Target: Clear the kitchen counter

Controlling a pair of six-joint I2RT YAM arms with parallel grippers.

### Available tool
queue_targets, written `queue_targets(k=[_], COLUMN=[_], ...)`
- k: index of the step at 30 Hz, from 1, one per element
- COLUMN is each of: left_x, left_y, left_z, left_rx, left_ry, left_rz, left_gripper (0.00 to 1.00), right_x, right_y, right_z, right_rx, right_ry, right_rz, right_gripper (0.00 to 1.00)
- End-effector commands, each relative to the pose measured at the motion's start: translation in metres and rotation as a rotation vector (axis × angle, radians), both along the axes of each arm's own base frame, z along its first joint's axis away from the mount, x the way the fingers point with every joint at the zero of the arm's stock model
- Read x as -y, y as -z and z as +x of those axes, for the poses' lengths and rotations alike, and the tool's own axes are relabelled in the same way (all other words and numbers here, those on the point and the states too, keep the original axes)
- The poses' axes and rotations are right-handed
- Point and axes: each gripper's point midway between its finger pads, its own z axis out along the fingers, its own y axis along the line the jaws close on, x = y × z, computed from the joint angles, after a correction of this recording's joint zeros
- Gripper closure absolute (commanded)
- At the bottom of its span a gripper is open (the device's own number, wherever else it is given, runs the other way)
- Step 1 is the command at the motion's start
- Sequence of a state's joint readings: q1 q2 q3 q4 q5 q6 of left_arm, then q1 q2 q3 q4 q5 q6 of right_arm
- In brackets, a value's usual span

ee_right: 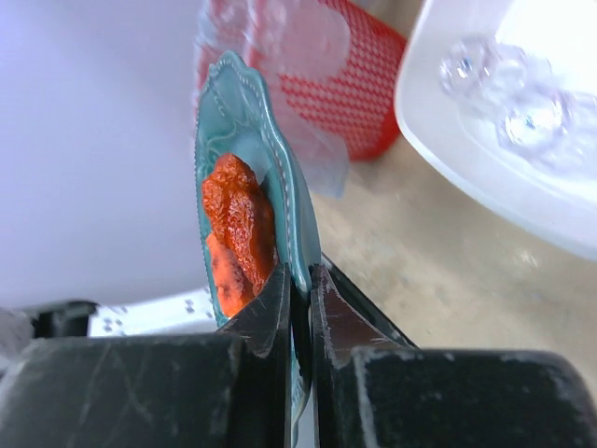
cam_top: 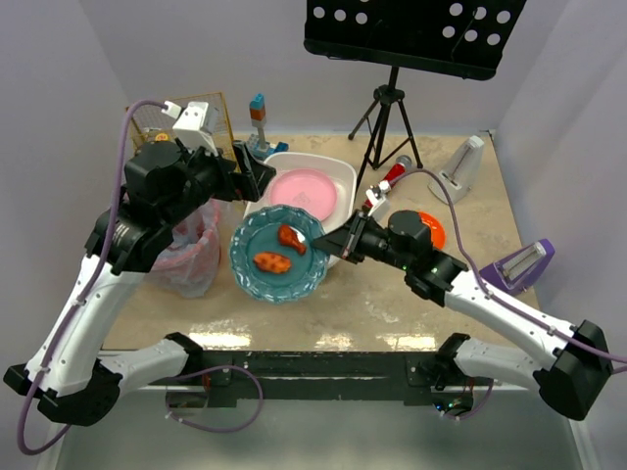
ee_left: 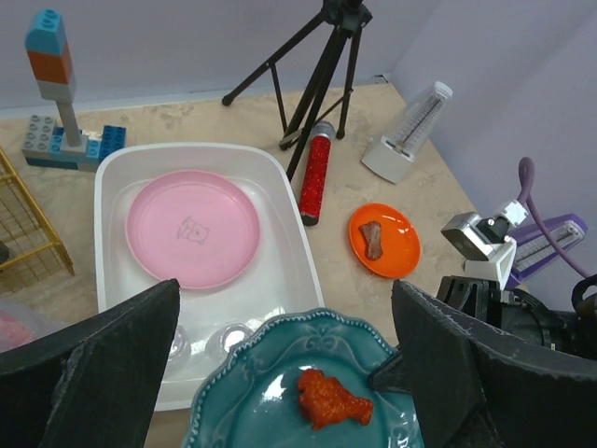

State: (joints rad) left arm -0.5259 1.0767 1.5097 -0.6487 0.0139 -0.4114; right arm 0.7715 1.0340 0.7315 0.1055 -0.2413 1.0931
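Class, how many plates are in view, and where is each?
3. The pink plate lies in the tub; the teal plate is held at its rim by the right tool; the orange plate sits on the counter. None seems hidden.

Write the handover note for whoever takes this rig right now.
Left gripper: open, empty, above the near edge of the white tub.
Right gripper: shut on the rim of the teal plate, which carries two food pieces.
Done: the pink plate lies in the tub.
Left: the teal plate is not yet in. The orange plate, red cylinder and metronome sit on the kitchen counter.
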Motion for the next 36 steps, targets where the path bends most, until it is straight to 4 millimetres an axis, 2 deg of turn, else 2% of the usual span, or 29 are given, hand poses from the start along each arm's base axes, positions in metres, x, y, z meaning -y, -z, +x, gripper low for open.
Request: queue_targets(k=[1,5,7,10,15,23,30,36], left_x=[-0.014,-0.026,-0.029,-0.035,-0.043,-0.051,-0.054,-0.059], left_y=[-0.047,-0.069,-0.08,-0.097,-0.114,-0.123,-0.131,-0.124], left_z=[-0.005,-0.01,-0.014,-0.022,-0.033,-0.038,-0.044,-0.048], left_rx=[0.108,0.136,0.156,0.192,0.227,0.218,0.225,0.209], left_ry=[-0.048,-0.106,-0.11,-0.12,-0.129,-0.161,-0.158,-0.176], left_rz=[-0.039,-0.083,-0.108,-0.142,-0.168,-0.183,-0.203,-0.196], left_gripper=[0.0,0.0,0.0,0.0,0.0,0.02,0.02,0.02], right_x=[-0.011,-0.024,-0.03,-0.035,-0.052,-0.081,-0.125,-0.16], right_y=[-0.116,-0.138,-0.146,-0.177,-0.192,-0.2,-0.205,-0.208], right_z=[0.02,0.034,0.047,0.067,0.092,0.12,0.128,0.137], right_rx=[0.103,0.092,0.086,0.128,0.125,0.1,0.084,0.114], right_ry=[0.051,0.06,0.09,0.145,0.181,0.223,0.236,0.273], right_rz=[0.261,0.328,0.317,0.335,0.326,0.337,0.356,0.352], right_gripper=[1.0,1.0,1.0,1.0,1.0,1.0,1.0,1.0])
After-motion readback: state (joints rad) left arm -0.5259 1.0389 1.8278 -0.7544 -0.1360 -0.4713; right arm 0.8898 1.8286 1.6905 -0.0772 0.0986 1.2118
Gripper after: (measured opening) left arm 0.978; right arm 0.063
